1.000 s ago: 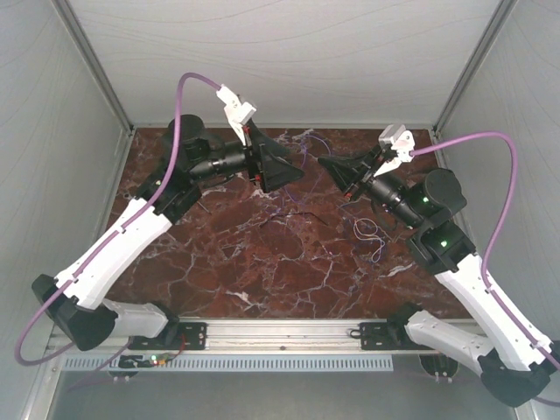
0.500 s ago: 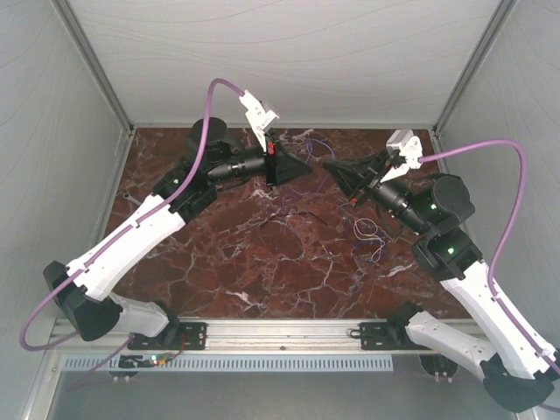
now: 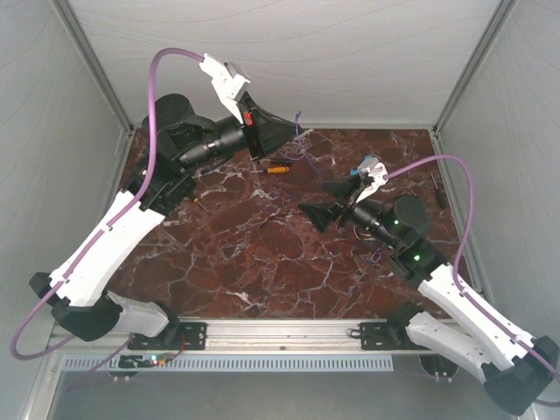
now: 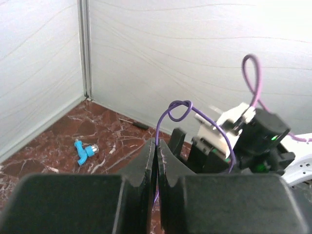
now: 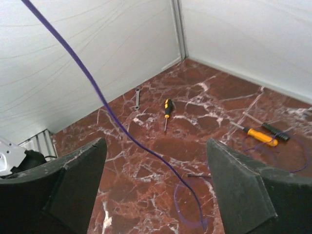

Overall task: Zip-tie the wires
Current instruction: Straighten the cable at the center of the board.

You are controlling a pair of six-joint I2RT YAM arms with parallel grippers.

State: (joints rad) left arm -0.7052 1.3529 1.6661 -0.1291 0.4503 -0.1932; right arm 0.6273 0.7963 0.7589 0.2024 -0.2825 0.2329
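Left wrist view: left pincer (image 4: pixel 157 146) pinching wires (image 4: pixel 178 110), knotted loop rising toward 1 o'clock; blue fitting (image 4: pixel 84 151) at 9 o'clock, seen also in top external view. Right wrist: right pincer (image 5: pixel 156 185) spread, strand crossing from 11 o'clock; wrench (image 5: pixel 138 97), orange screwdriver (image 5: pixel 167 108) on table (image 5: pixel 204 107). Top external: wires held at table's 12 o'clock edge.

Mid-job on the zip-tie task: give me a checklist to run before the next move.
1. Left gripper grips the wires: ok, jaws shut on a strand.
2. Right gripper free: ok, jaws wide apart, strand passing between them untouched.
3. Wires off the table: not ok, a loop lies on the marble.
4. Zip tie in sight: cannot tell.
5. Orange screwdriver clear of wires: cannot tell, a thin loop lies close beside it.
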